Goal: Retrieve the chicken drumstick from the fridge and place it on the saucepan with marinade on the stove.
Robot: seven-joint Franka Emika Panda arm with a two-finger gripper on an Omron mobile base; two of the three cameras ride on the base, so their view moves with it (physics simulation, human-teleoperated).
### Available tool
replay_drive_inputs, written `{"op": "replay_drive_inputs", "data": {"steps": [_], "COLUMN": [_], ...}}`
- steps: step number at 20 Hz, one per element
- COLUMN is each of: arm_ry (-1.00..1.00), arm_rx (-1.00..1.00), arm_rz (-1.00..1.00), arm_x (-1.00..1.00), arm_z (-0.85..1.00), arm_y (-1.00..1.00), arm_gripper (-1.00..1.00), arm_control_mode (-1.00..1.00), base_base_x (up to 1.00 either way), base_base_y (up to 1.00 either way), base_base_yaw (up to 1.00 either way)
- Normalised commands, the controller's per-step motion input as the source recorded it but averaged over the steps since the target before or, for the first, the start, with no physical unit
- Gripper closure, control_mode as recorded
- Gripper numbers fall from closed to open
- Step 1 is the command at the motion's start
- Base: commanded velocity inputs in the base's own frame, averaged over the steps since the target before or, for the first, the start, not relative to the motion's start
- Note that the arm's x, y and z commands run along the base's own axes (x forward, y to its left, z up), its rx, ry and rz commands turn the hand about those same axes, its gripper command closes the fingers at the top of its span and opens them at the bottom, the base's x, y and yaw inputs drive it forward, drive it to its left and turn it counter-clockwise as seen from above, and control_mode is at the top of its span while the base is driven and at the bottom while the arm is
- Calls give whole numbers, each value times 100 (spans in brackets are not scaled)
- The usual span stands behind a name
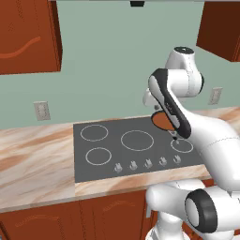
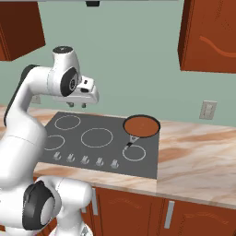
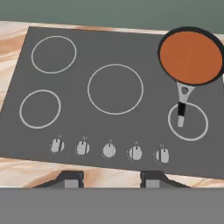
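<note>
1. Marble-patterned counter (image 1: 37,154) carries the stove (image 3: 109,65); red-brown cabinets hang above.
2. Saucepan (image 3: 190,56), upper right of hand view, holds marinade (image 2: 140,125); its handle points toward the knobs (image 3: 109,150).
3. Gripper (image 3: 111,178): fingertips apart, nothing between them; no drumstick visible.
4. Judgement: any placing should centre over the marinade, clear of the rim.
</note>
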Motion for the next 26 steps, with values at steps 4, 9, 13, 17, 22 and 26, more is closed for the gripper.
{"op": "replay_drive_inputs", "data": {"steps": [4, 9, 13, 17, 22, 26], "arm_ry": [0, 8, 7, 1, 0, 0], "arm_rx": [0, 0, 0, 0, 0, 0], "arm_rz": [-3, -10, -10, -12, 0, 0], "arm_x": [-62, -76, -53, -74, 0, 0], "arm_z": [0, 0, -2, -5, 0, 0], "arm_y": [-3, 0, 0, 0, 0, 0], "arm_gripper": [-100, -100, -100, -100, -100, -100], "arm_control_mode": [-100, -100, -100, -100, 100, 100], "base_base_x": [0, 0, 0, 0, -90, -76], "base_base_y": [0, 0, 0, 0, 56, 96], "base_base_yaw": [0, 0, 0, 0, 21, 58]}}
